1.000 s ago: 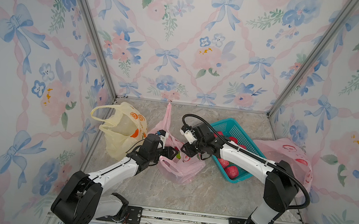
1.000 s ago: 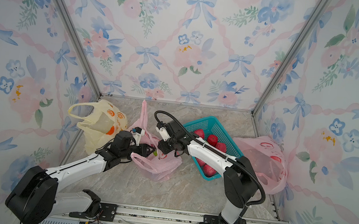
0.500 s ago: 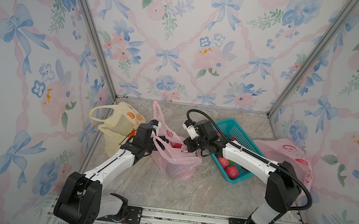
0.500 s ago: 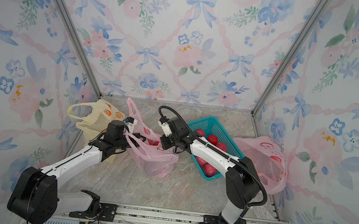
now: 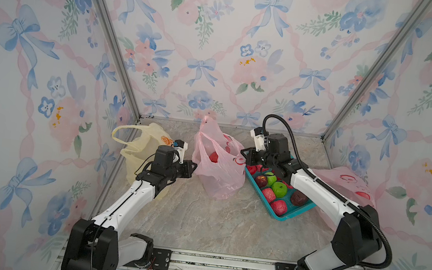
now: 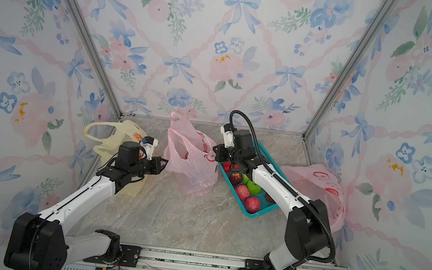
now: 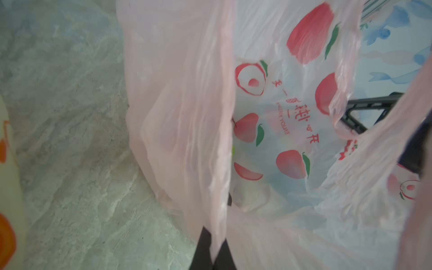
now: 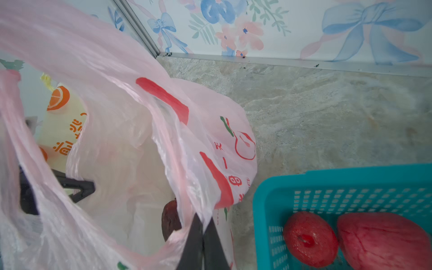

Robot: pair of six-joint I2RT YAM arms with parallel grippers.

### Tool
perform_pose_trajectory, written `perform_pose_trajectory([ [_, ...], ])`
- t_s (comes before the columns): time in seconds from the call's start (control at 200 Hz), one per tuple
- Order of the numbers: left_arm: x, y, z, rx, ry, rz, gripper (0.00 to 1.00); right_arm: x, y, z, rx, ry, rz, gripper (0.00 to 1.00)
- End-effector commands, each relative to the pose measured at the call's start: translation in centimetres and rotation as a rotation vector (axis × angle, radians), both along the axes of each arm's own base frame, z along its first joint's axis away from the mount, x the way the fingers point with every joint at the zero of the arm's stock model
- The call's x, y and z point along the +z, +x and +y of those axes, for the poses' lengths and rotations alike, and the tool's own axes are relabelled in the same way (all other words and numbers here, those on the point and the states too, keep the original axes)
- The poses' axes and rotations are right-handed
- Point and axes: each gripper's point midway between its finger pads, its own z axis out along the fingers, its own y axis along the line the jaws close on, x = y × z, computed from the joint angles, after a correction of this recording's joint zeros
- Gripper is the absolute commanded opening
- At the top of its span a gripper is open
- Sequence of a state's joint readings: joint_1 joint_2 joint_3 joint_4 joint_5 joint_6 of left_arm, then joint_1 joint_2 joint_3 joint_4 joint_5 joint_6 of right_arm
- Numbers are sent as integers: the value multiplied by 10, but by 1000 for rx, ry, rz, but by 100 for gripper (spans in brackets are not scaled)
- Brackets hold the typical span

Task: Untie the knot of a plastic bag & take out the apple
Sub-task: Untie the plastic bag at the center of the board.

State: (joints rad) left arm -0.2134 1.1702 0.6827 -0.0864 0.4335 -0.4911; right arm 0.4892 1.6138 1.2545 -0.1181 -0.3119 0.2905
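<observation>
Two grippers hold a pale pink translucent plastic bag (image 5: 216, 166) open between them on a marble tabletop (image 5: 199, 222). In both top views the left gripper (image 5: 192, 167) pinches one edge of the bag's mouth and the right gripper (image 5: 244, 153) pinches the opposite edge, each with its fingers pressed together on the film. A red apple (image 5: 213, 156) shows through the bag's wall. No knot is visible, so untying looks done and the mouth is being spread. A teal plastic mesh basket (image 5: 295, 209) of red and green fruit sits just beside the bag under the right arm. A pale yellow plastic bag (image 5: 138, 149) lies beyond the left gripper, and a second pink bag (image 5: 348, 181) lies beyond the basket. The left wrist view looks into the bag's printed interior, the left gripper (image 7: 214, 252) clamped on a fold. The right wrist view shows the apple (image 8: 170, 219) low inside the bag, just behind the pinched rim. Next, one gripper probably has to let go and reach in, and slack film may collapse over the apple.
</observation>
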Motion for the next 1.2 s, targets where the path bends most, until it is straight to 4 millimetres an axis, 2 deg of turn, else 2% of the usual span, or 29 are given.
perform_pose_trajectory([
  [0.0,-42,-32,6,20,-5,142,0,-32,1,9,55,76,131,0],
  [0.15,-69,-52,20,67,15,214,0,-63,14,5,58,83,211,0],
  [0.415,-82,-65,47,174,18,249,0,-116,43,-20,-1,21,291,0],
  [0.49,-87,-66,50,193,21,263,0,-129,47,-22,-7,0,313,0],
  [0.58,-97,-70,49,194,18,295,0,-132,48,-18,3,4,321,0],
  [0.72,-96,-70,46,186,0,281,0,-100,37,-5,59,38,239,2],
  [0.785,-88,-67,43,175,-12,261,0,-81,27,3,97,22,175,14],
  [0.86,-78,-63,39,162,-24,236,0,-58,15,12,137,14,91,34],
  [0.905,-73,-61,35,152,-29,226,0,-45,6,17,158,20,44,49],
  [0.995,-63,-58,29,134,-40,206,0,-21,-15,28,207,20,-50,61],
  [1.015,-60,-57,27,132,-43,200,0,-21,-19,31,216,14,-59,62],
  [1.025,-59,-57,26,130,-43,200,0,-12,-22,32,221,18,-81,63],
  [1.065,-56,-56,24,124,-46,193,0,-3,-34,38,251,10,-121,65],
  [1.195,-47,-54,18,111,-52,174,0,9,-71,63,357,-36,-221,74],
])
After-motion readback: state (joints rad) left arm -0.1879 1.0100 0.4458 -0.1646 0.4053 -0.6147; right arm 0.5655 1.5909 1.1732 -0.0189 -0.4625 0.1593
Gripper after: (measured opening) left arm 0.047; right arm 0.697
